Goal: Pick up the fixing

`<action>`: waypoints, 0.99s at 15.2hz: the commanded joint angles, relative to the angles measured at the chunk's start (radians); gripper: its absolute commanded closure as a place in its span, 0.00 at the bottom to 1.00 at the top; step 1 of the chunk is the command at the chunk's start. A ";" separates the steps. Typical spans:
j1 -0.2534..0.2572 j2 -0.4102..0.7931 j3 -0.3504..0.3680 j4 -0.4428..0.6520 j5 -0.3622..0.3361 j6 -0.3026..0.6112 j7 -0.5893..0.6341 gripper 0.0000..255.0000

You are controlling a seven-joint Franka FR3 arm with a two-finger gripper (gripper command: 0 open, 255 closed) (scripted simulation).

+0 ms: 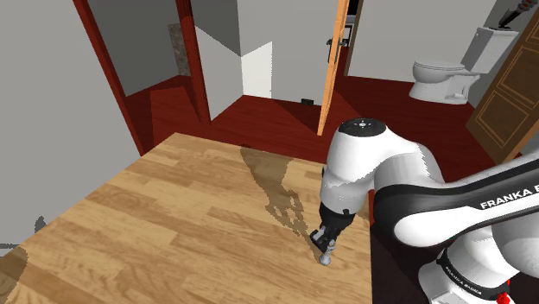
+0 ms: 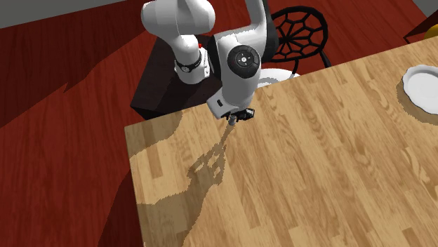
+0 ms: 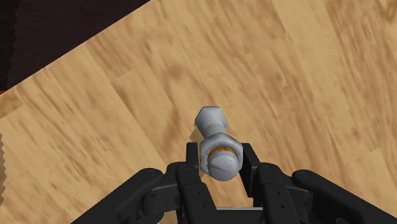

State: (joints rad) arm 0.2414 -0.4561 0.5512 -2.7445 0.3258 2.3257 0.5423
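Observation:
The fixing [image 3: 216, 149] is a short grey metal bolt with a hexagonal head and an orange ring under its nut. My black gripper [image 3: 219, 158] is shut on it, one finger pressed against each side of its thicker end. In the shoulder view the fixing [image 1: 326, 256] pokes out below the gripper [image 1: 327, 242], right at the wooden table [image 1: 173, 216], near the table's edge by the stand. The second exterior view has the gripper [image 2: 239, 115] under the white wrist, with the fixing [image 2: 231, 121] a small grey tip over the table [image 2: 295, 182].
A white plate [image 2: 423, 85] lies near the table's far right in the second exterior view. A black wire-back chair [image 2: 303, 29] stands behind the arm. Beyond the table are red floor, an orange door [image 1: 333, 65] and a toilet [image 1: 444, 79].

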 commanded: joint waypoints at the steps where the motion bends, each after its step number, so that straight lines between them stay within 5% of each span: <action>1: 0.002 -0.012 -0.005 0.005 0.000 -0.019 -0.001 1.00; 15: 0.010 -0.140 -0.068 0.115 -0.021 -0.255 -0.008 1.00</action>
State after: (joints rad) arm 0.2509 -0.5898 0.4863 -2.6368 0.3066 2.0846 0.5345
